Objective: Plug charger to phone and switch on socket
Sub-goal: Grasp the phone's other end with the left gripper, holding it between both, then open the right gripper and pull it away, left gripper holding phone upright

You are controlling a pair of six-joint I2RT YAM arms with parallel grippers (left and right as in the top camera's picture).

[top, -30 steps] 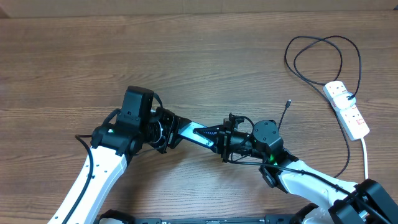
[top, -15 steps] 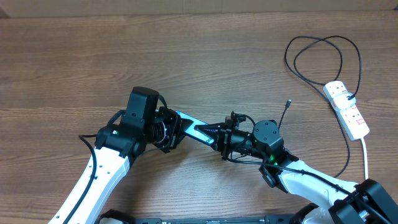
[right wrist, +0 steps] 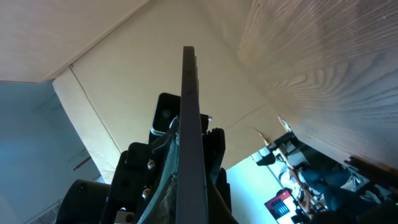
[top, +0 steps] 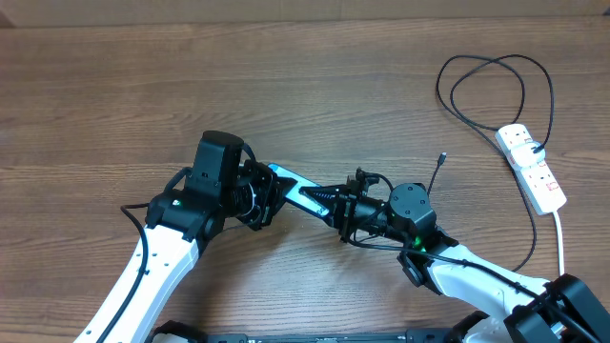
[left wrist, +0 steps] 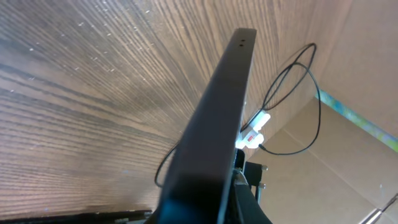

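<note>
The phone (top: 303,198) hangs above the table between both arms, edge-on, with a strip of teal screen showing. My left gripper (top: 270,195) is shut on its left end and my right gripper (top: 341,211) is shut on its right end. The left wrist view has the phone (left wrist: 217,118) as a dark bar running up out of the jaws. The right wrist view shows the phone's thin edge (right wrist: 191,137). The charger's black cable loops at the far right (top: 486,71), and its connector tip (top: 443,157) sticks up by the right wrist. The white socket (top: 532,167) lies at the right edge.
A white cord (top: 560,238) runs from the socket toward the front right. In the left wrist view the socket (left wrist: 252,132) and the cable loop (left wrist: 292,93) show beyond the phone. Bare wooden table (top: 191,86) spreads left and back.
My left gripper has moved slightly right and shut on the phone's left end. The right gripper has kept its hold on the phone throughout.
</note>
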